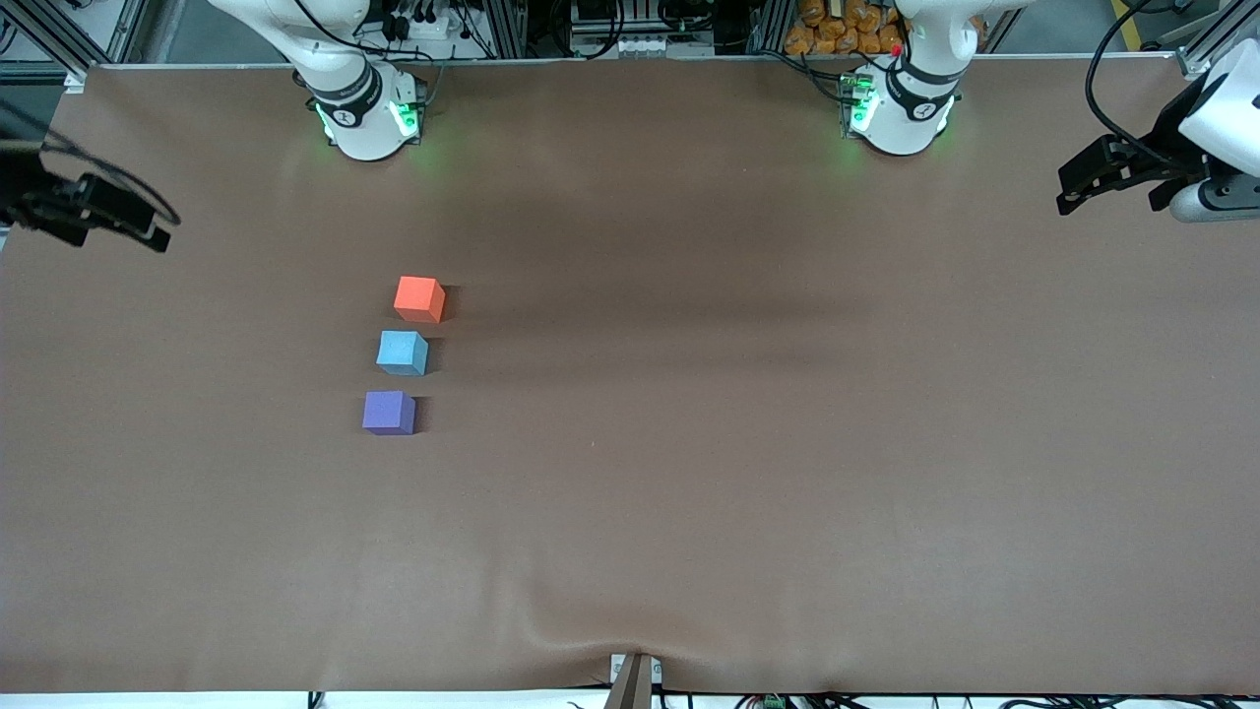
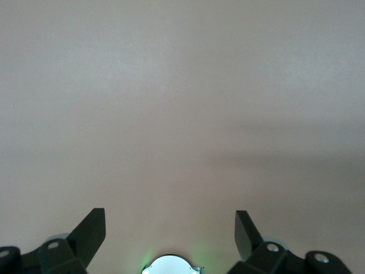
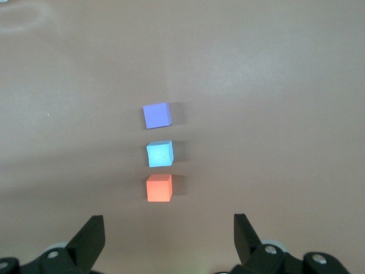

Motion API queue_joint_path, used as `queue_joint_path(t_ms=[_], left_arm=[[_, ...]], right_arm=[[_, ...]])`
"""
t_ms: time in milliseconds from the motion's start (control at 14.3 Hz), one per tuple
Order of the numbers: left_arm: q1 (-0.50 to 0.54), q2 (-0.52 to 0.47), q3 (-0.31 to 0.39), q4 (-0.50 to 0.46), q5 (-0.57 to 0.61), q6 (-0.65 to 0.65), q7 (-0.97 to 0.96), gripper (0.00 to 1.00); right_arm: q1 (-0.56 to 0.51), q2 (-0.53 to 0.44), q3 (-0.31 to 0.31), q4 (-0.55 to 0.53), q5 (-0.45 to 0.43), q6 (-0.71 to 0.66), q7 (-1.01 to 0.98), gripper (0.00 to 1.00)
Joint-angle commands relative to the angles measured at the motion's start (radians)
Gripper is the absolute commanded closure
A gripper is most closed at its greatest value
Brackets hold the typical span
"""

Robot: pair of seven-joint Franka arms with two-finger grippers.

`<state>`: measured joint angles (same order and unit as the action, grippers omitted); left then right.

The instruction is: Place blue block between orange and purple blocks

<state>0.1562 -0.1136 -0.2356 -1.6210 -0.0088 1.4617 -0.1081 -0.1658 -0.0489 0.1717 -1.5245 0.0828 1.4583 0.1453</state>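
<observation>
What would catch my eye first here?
Three small cubes in a neat row on the brown table, toward the right arm's end: the orange block farthest from the front camera, the blue block between, the purple block nearest, none touching. The left arm waits while the right arm moves, the right gripper and left gripper hanging open at the table's ends.

One orange block, one blue block, one purple block.

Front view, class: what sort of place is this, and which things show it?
Probably a robotics lab: two robot arm bases at a brown covered table, cables and aluminium framing along its edge, and small test cubes like the blue block.
</observation>
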Motion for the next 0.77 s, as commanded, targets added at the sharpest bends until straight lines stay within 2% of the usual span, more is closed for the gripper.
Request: queue_joint_path(t_ms=[0,70,140,279,419,698], left_arm=[[0.005,-0.003,-0.001,0.007,-0.016,-0.003,0.016,0.0],[0.005,-0.003,-0.001,0.007,-0.016,-0.001,0.016,0.0],[0.005,-0.006,-0.001,0.007,-0.016,-0.003,0.016,0.0],[0.005,-0.008,-0.001,0.01,-0.017,-0.001,0.016,0.0],[0.003,-0.008,-0.001,0.012,-0.017,-0.003,0.016,0.0],[0.006,-0.011,-0.001,0.01,-0.025,-0.006,0.018,0.0]], right_arm=[[0.083,-0.112,-0.101,-0.173,-0.012,0.054,-0.009,0.0],[0.13,-0.105,-0.159,-0.172,-0.009,0.056,-0.016,0.0],[0.164,-0.098,-0.188,-0.163,-0.009,0.053,-0.023,0.0],[0.184,-0.066,-0.189,-0.107,-0.04,0.053,-0.062,0.0],[0.204,-0.034,-0.187,-0.007,-0.118,0.034,-0.121,0.0],[0.178,-0.022,-0.192,0.018,-0.104,0.001,-0.156,0.0]])
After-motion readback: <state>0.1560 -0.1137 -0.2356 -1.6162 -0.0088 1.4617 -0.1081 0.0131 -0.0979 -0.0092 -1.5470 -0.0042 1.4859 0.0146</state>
